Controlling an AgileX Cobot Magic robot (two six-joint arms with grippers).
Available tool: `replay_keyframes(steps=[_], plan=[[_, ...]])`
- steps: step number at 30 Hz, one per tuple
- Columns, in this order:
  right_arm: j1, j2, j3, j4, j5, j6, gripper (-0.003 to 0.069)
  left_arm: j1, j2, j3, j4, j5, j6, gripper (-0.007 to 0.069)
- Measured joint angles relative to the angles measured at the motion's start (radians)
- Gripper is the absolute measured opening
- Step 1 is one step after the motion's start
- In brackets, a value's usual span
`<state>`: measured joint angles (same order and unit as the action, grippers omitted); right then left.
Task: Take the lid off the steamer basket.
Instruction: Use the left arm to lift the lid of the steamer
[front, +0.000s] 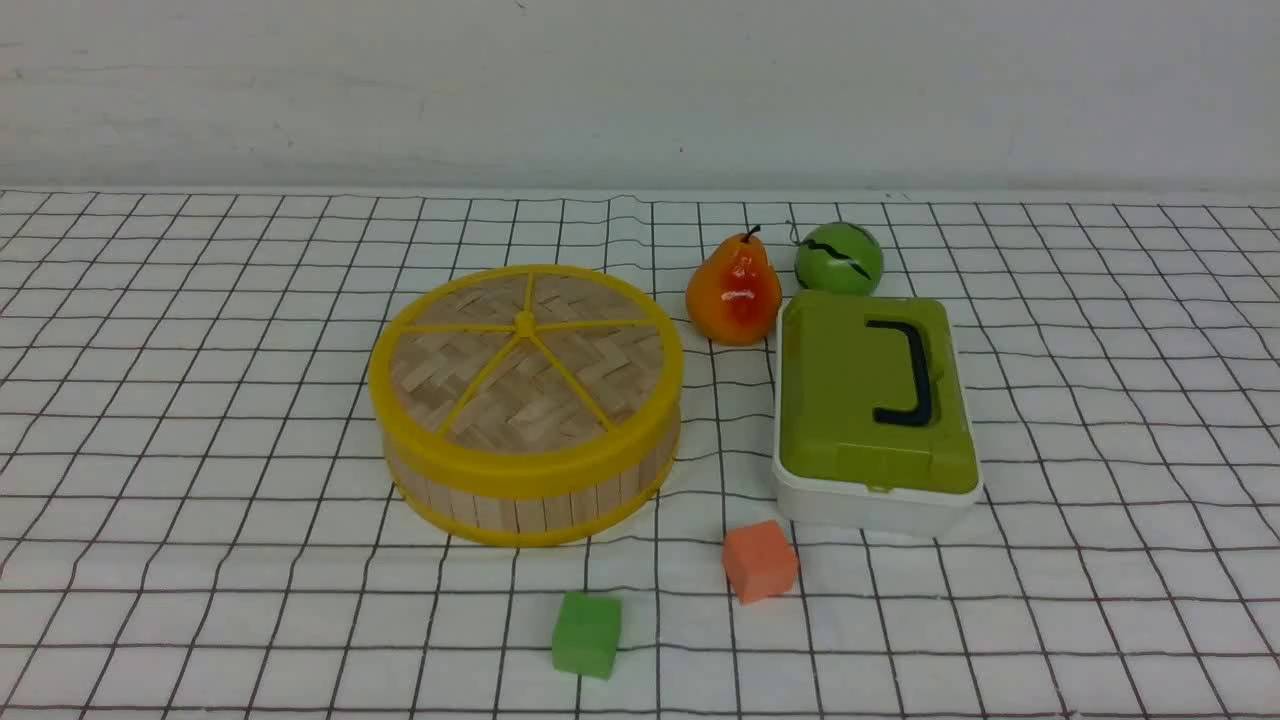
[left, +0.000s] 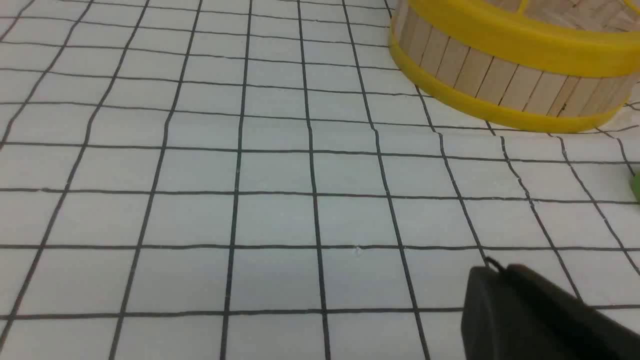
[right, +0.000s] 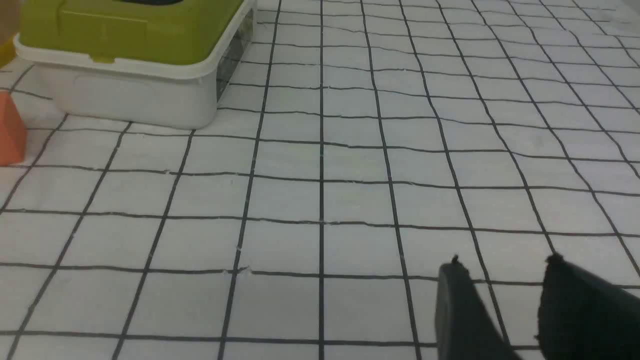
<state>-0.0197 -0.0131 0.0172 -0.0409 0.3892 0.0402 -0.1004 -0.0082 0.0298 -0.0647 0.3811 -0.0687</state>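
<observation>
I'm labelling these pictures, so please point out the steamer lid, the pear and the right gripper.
Lid (front: 525, 325): front view, on its yellow hub.
Pear (front: 735, 298): front view, on its red-orange body.
Right gripper (right: 504, 260): right wrist view, midway between its fingertips.

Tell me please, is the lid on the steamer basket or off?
On: the lid's yellow rim sits all around atop the slatted basket.

the woven bamboo lid (front: 480, 390), yellow-rimmed and yellow-spoked, lies flat atop the round slatted steamer basket (front: 530, 512), which sits upright, covered.
</observation>
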Motion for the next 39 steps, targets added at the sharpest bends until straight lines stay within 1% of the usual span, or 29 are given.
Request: replay_keyframes(steps=[39], plan=[[0.000,0.000,0.000,0.000,0.000,0.000,0.0239,0.000,0.000,0.000,-0.001,0.000,0.000,0.0009]])
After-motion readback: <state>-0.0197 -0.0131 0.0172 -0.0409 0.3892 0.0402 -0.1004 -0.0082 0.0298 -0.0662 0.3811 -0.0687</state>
